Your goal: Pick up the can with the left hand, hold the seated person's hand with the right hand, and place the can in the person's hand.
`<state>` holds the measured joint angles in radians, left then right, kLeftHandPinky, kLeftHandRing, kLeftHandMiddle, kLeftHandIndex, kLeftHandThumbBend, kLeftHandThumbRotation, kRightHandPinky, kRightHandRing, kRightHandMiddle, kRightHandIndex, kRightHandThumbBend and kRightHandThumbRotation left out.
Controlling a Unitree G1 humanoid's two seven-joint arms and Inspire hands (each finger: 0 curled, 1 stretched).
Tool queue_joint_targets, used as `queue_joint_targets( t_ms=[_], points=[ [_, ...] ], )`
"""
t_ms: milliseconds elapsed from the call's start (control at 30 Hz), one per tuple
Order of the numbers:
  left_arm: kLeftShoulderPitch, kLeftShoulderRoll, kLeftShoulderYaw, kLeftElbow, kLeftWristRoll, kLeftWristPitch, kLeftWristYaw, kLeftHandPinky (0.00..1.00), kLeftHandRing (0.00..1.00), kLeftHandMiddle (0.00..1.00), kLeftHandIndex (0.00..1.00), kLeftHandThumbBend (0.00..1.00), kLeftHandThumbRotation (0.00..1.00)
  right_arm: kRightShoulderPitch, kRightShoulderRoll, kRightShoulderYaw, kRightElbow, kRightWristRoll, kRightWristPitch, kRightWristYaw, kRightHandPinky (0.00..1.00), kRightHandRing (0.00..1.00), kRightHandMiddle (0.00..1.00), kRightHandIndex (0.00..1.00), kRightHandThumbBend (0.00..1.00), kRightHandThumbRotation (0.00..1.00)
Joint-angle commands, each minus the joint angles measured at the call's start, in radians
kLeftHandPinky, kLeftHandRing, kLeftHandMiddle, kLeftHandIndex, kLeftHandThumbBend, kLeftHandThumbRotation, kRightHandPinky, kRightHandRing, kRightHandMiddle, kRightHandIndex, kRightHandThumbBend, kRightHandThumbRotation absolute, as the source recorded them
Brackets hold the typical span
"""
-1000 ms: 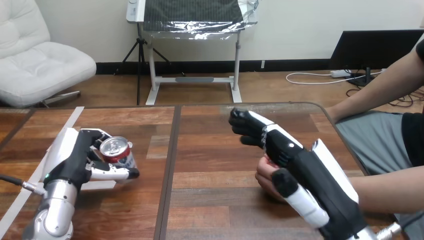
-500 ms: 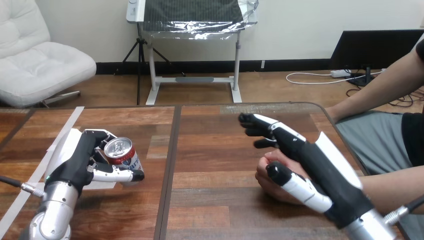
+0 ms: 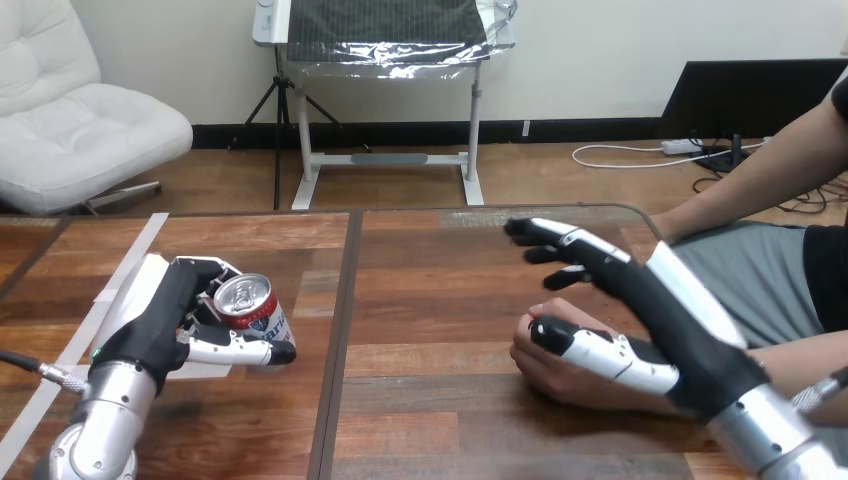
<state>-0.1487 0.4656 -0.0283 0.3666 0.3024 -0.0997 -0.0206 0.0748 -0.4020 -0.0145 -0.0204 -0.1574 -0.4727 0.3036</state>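
Wooden table [image 3: 430, 260], split front to back by a dark seam [image 3: 338, 330]. Carries a pale tape strip [image 3: 140, 240] far left of the seam, slanting toward the near edge and passing under the left hand.

Right of the seam, the right hand [image 3: 660, 320]. Comes in from the lower corner on a silver forearm and stretches toward the seam, fingers straight and slightly fanned, clear above the wood, gripping nothing. Holds its thumb over the person's hand [image 3: 540, 360]. Touching it or some way above it, cannot tell. Not curled round it.

Also right of the seam and nearer to it, the person's hand. Rests on the table as a loose fist, under the right hand's thumb and below its palm.

Left of the seam, the left hand [image 3: 160, 320]. Wraps the can [image 3: 250, 305], fingers curled behind it and thumb across its front.

Can held just left of the seam, silver top up and tipped a little toward the camera. Standing on the wood or just off it, cannot tell. Sits well apart from the person's hand, with the seam between them.
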Motion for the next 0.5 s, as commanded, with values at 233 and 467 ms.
queue_joint_targets(
  t_ms=[233, 467],
  points=[
    [-0.046, 0.022, 0.058, -0.245, -0.029, 0.033, -0.043, 0.23, 0.28, 0.35, 0.41, 0.76, 0.00, -0.190, -0.095, -0.062, 0.096, -0.069, -0.027, -0.060, 0.74, 0.84, 0.88, 0.87, 0.76, 0.74],
    [-0.038, 0.020, 0.063, -0.283, -0.032, 0.053, -0.064, 0.24, 0.28, 0.35, 0.41, 0.75, 0.00, -0.229, -0.137, -0.064, 0.139, -0.074, -0.008, -0.039, 0.74, 0.85, 0.89, 0.89, 0.83, 0.70]
  ],
)
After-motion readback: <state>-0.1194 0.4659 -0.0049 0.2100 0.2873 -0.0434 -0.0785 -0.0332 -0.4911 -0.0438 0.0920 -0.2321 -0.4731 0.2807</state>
